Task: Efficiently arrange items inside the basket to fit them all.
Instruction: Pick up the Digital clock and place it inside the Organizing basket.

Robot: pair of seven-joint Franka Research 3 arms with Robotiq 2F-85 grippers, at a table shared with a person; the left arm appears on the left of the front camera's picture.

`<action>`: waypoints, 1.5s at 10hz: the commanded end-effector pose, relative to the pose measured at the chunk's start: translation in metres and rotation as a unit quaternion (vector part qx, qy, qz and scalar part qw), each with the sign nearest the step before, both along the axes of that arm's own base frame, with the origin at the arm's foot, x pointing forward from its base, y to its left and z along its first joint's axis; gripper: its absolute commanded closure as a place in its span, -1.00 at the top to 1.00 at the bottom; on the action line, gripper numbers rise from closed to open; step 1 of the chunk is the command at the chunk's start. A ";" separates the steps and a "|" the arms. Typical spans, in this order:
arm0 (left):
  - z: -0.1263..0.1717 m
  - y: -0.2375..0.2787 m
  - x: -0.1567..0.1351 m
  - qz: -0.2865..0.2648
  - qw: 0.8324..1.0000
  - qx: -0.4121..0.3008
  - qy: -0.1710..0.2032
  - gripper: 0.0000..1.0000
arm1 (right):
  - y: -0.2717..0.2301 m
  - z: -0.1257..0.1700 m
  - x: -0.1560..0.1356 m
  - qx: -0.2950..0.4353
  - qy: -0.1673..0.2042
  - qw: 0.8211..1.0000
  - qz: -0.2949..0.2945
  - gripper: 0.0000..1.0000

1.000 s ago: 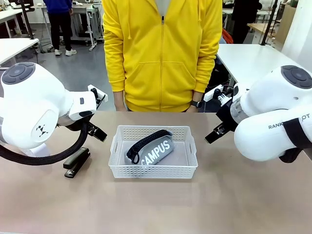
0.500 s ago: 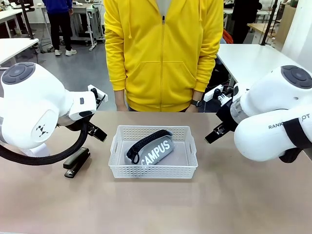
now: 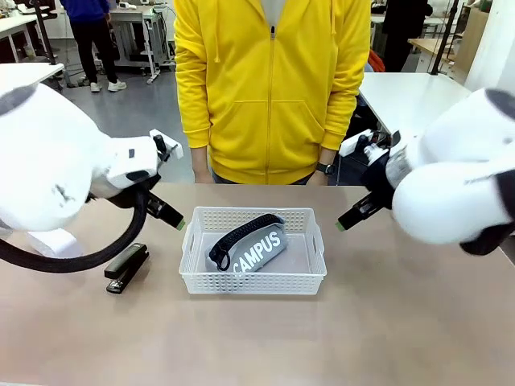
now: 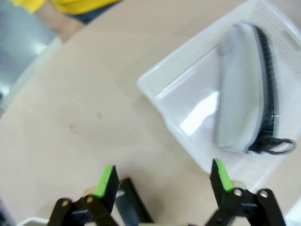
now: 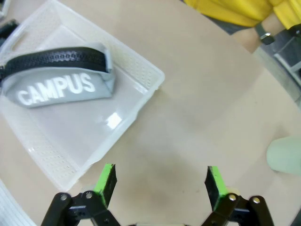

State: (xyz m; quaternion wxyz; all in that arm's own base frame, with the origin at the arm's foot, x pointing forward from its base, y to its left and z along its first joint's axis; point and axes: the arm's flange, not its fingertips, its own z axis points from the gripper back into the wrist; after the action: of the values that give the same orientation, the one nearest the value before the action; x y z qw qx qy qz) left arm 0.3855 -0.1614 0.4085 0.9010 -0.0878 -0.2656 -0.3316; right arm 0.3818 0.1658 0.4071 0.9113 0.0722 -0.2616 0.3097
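The table [image 3: 378,322] is a plain beige top in a workshop-type room, with white benches and a grey floor farther back. A person in a yellow hoodie [image 3: 269,88] stands right at the far edge, arms down.

The left gripper [image 4: 163,175] has its green pads spread wide apart with nothing between them, hanging above the table just left of the basket [image 3: 249,283]. The right gripper [image 5: 161,179] is the same deal: wide apart, holding nothing, above bare table on the basket's right.

The basket is white with lattice sides and sits mid-table. The grey pouch [image 3: 257,249] is inside, lying at a slant toward its left end, "CAMPUS" facing up, black strap along its far edge. The black stapler [image 3: 127,268] lies on the table left of the basket. The pale green cup [image 5: 284,155] is well off to the right of the basket.
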 end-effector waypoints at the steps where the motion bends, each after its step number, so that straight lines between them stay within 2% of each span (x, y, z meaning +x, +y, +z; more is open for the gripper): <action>1: 0.033 0.069 -0.059 -0.045 0.995 -0.081 0.022 1.00 | -0.059 0.047 -0.023 0.078 0.067 0.994 0.033 1.00; 2: 0.046 0.097 -0.075 -0.070 0.989 -0.127 0.019 1.00 | -0.078 0.069 -0.031 0.120 0.135 0.983 -0.003 1.00; 3: 0.061 0.138 -0.089 -0.067 0.974 -0.214 0.017 1.00 | -0.101 0.090 -0.040 0.174 0.171 0.964 -0.107 1.00; 4: 0.071 0.175 -0.103 -0.036 0.961 -0.275 0.016 1.00 | -0.133 0.102 -0.053 0.231 0.173 0.948 -0.135 1.00; 6: 0.072 0.242 -0.133 0.034 0.927 -0.371 0.032 1.00 | -0.210 0.108 -0.079 0.368 0.172 0.899 -0.166 1.00; 8: 0.063 0.287 -0.153 0.131 0.893 -0.428 0.044 1.00 | -0.276 0.096 -0.103 0.482 0.153 0.843 -0.184 1.00; 9: 0.053 0.296 -0.164 0.166 0.880 -0.442 0.046 1.00 | -0.306 0.082 -0.110 0.535 0.152 0.806 -0.202 1.00; 10: 0.046 0.306 -0.171 0.185 0.864 -0.467 0.042 1.00 | -0.323 0.070 -0.115 0.560 0.149 0.788 -0.208 1.00; 11: 0.039 0.317 -0.175 0.197 0.846 -0.493 0.040 1.00 | -0.334 0.060 -0.119 0.580 0.144 0.772 -0.218 1.00; 12: 0.036 0.318 -0.177 0.199 0.842 -0.499 0.034 1.00 | -0.338 0.052 -0.121 0.589 0.141 0.763 -0.225 1.00; 13: 0.038 0.309 -0.173 0.216 0.833 -0.509 0.026 1.00 | -0.339 0.046 -0.119 0.591 0.142 0.760 -0.229 1.00; 14: 0.039 0.303 -0.171 0.220 0.832 -0.510 0.019 1.00 | -0.336 0.046 -0.118 0.571 0.127 0.768 -0.260 1.00; 15: 0.073 0.379 -0.155 0.218 0.839 -0.497 0.044 1.00 | -0.362 0.058 -0.117 0.592 0.147 0.755 -0.242 1.00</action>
State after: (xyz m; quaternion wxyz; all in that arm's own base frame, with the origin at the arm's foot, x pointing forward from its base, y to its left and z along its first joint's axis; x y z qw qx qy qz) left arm 0.2366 0.2137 0.4840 0.7891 -0.4849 -0.3715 0.0638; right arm 0.2724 -0.1954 0.4556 0.7633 0.5690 -0.2593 -0.1624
